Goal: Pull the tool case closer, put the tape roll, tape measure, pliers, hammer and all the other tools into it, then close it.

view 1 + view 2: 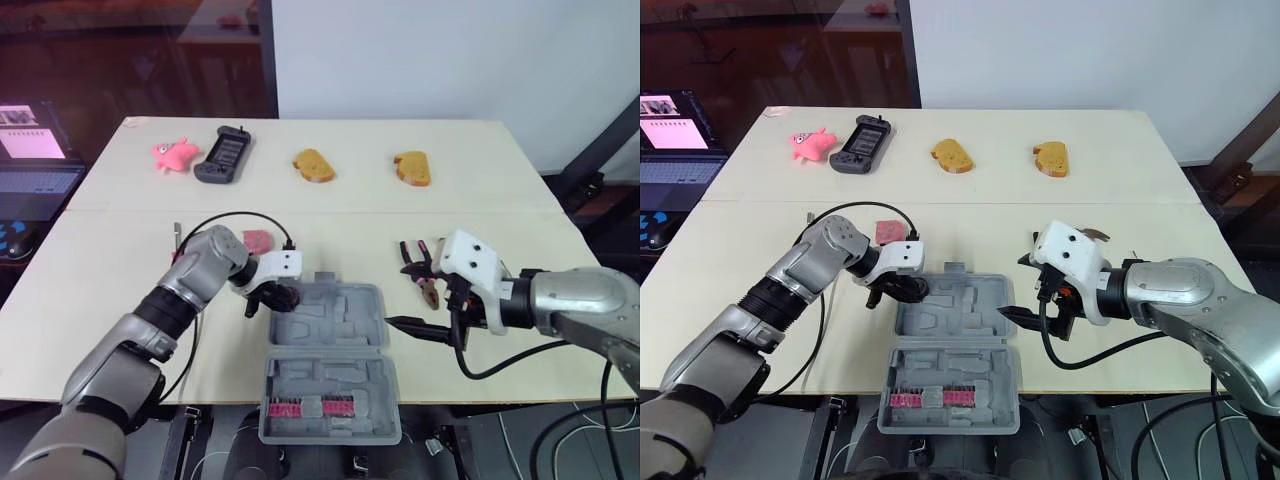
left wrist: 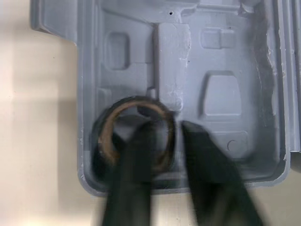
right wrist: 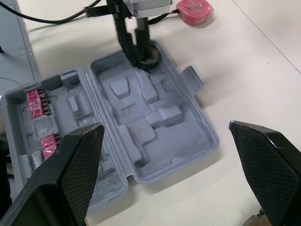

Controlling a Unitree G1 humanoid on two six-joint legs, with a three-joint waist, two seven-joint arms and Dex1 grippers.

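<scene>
Tool case (image 1: 345, 318): open, at near edge. Tape roll (image 2: 106, 136): in case, pinched by left claw (image 2: 169, 128). Right claw (image 3: 164, 129): wide, empty. Pliers (image 1: 424, 275), tape measure (image 1: 257, 241): outstanding on counter (image 1: 500, 190).

The grey moulded-plastic tool case (image 1: 330, 335) is one plain shade, broken by bright pink bit strips (image 1: 310, 408). The black ring-shaped tape roll (image 2: 136, 136) has a brown core. The red round tape measure (image 1: 258, 241) lies on the pale beige wooden tabletop (image 1: 120, 300). The right gripper (image 3: 165, 127) has black, cross-hatched fingers (image 3: 80, 165).
</scene>
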